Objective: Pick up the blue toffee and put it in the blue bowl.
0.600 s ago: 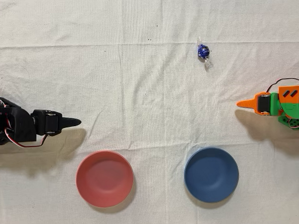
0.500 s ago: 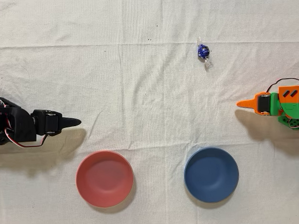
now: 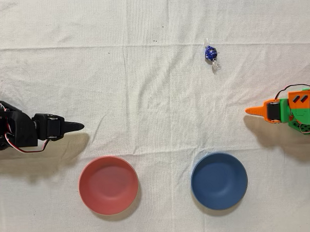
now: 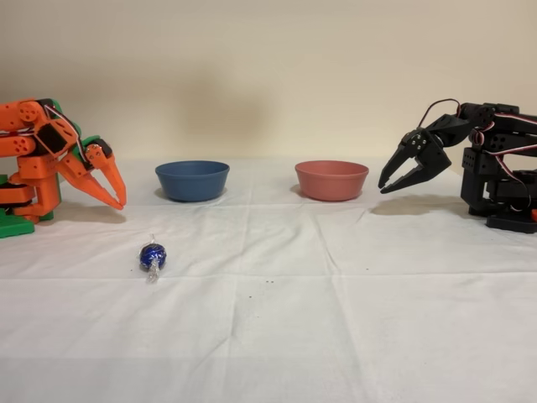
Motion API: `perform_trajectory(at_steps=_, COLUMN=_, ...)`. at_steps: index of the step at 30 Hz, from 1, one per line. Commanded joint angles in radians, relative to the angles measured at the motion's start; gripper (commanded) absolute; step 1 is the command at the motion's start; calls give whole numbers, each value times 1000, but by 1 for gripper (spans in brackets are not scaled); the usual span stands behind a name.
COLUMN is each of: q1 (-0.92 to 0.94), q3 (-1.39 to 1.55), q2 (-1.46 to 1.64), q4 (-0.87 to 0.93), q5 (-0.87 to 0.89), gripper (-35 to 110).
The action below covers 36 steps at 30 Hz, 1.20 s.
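Note:
The blue toffee [image 3: 210,53] lies alone on the white cloth, its clear twisted ends sticking out; the fixed view shows this toffee [image 4: 152,254] in front of the bowls. The blue bowl [image 3: 219,181] is empty and stands near the lower edge of the overhead view, and the same bowl [image 4: 192,180] is left of centre in the fixed view. My orange gripper [image 3: 247,111] sits at the right edge, well apart from both. Seen from the side, the gripper [image 4: 119,200] points down at the cloth, its fingers meeting at the tips with nothing held.
A red-pink bowl [image 3: 108,185] stands empty left of the blue one. The idle black arm [image 3: 22,132] rests at the left edge of the overhead view. The cloth is wrinkled, with creases across the middle.
The orange arm has shifted slightly, its gripper tip a little lower in the overhead view. The toffee, the bowls and the black arm are where they were.

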Motion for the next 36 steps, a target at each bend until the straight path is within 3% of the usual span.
perform_trajectory(at_steps=1, q1=15, q3=-15, q2=-2, q4=0, q5=-11, gripper=0)
perform_trajectory(at_steps=10, q1=89, q3=-58, q2=-72, q4=-28, q5=-25, gripper=0)
perform_trajectory(at_steps=26, q1=153, q3=-813, q2=-632, q4=140, q5=-81, gripper=0)
perform_trajectory(at_steps=36, q1=288, q3=-1040, q2=-827, q4=187, q5=-89, gripper=0)
